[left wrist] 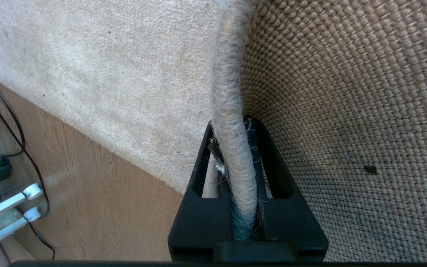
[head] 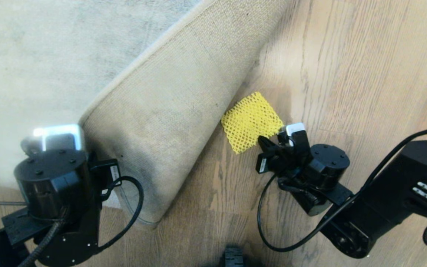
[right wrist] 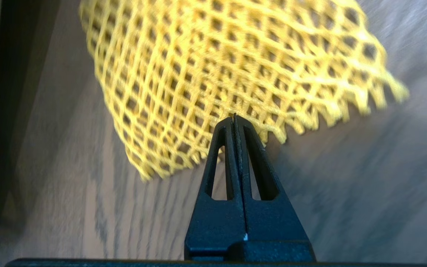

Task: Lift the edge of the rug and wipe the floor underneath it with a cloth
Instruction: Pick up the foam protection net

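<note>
My left gripper (left wrist: 232,123) is shut on the rug edge (left wrist: 228,74), whose bound border runs between its fingers. The rug's corner is lifted and folded back, so the beige woven backing (head: 169,111) faces up beside the pale grey pile (head: 50,55). In the head view both wrists show, the left one at the lower left. The yellow mesh cloth (head: 250,120) lies on the brown wood floor (head: 347,74), right beside the fold. My right gripper (head: 272,140) is shut on the cloth's near edge (right wrist: 235,63), the jaws pressed together (right wrist: 234,118).
Black cables (left wrist: 13,129) and a white frame (left wrist: 9,207) lie on the floor past the rug's border in the left wrist view. A black part of the base (head: 234,257) shows at the bottom of the head view. Bare planks stretch to the right.
</note>
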